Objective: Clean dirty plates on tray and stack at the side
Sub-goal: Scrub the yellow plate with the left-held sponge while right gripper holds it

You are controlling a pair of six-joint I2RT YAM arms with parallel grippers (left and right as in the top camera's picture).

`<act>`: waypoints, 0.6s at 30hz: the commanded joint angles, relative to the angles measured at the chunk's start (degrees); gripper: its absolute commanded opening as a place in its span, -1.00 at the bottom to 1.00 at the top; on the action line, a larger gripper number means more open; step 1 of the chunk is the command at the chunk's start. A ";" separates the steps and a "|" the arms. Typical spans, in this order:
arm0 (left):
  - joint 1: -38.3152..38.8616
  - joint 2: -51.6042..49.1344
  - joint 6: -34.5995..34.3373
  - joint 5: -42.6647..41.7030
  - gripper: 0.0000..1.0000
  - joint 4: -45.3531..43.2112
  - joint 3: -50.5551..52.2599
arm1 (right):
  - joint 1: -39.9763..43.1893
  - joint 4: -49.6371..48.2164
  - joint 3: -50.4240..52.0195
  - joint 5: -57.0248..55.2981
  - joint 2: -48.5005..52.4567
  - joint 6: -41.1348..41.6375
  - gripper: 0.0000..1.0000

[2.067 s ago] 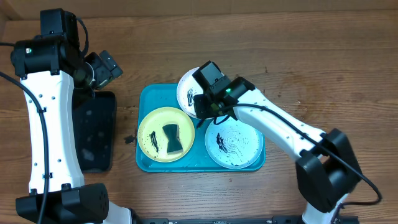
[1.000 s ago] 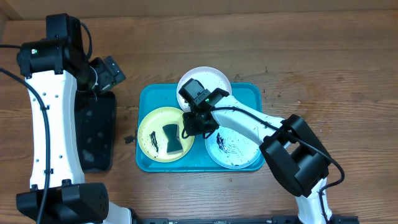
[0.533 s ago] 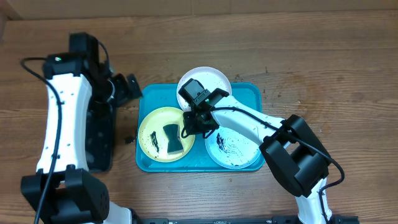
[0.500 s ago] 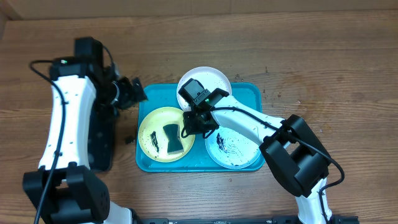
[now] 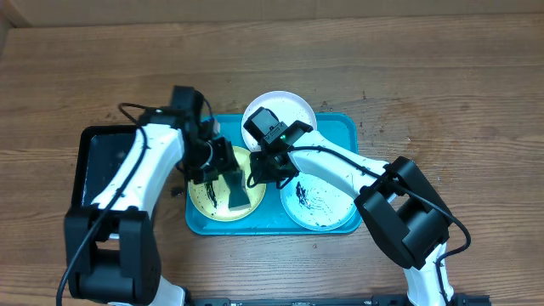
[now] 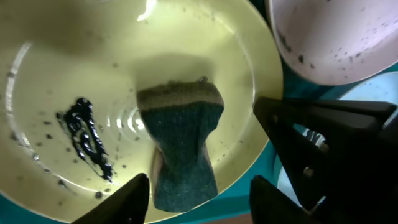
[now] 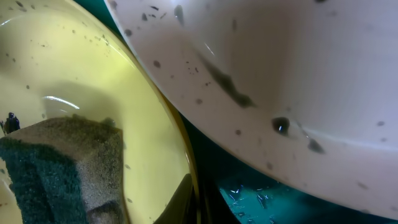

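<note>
The left gripper (image 6: 203,198) is hovering half open, straddling the sponge (image 6: 183,143) on the yellow-green plate (image 6: 56,56); the right gripper (image 5: 257,177) is touching that plate's rim, its closure unclear.

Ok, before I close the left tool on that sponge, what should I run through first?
1. Left tool open, with a finger on either side of the sponge: ok.
2. Sponge lying on the yellow plate with nothing on top of it: ok.
3. Right tool steadying the yellow plate: it sits at the rim, but whether it grips, cannot tell.
4. White plate clear of the yellow plate: not ok, it overhangs that rim.
5. Black smear exposed beside the sponge for wiping: ok.
</note>
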State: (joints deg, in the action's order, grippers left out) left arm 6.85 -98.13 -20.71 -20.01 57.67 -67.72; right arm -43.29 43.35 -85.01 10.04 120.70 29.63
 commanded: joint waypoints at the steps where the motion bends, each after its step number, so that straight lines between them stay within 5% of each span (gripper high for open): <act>1: 0.63 -1.25 -1.62 -0.61 0.05 -0.61 0.87 | -0.48 -0.26 -0.50 -0.94 -0.13 0.63 -0.92; 8: 0.68 -3.74 -1.60 -0.59 0.11 -1.03 1.25 | -0.48 -0.20 -0.50 -0.92 -0.13 0.63 -0.92; 13: 0.74 -6.40 -1.62 -0.85 -0.19 -1.92 1.90 | -0.48 -0.20 -0.50 -0.92 -0.13 0.61 -0.92; 18: 0.85 -7.63 -1.55 -0.83 -0.14 -2.08 1.99 | -0.46 -0.26 -0.50 -0.94 -0.13 0.63 -0.92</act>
State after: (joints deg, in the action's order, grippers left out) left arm 7.53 -104.75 -22.13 -20.03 55.66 -66.54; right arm -43.33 43.33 -85.01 10.04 120.70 29.78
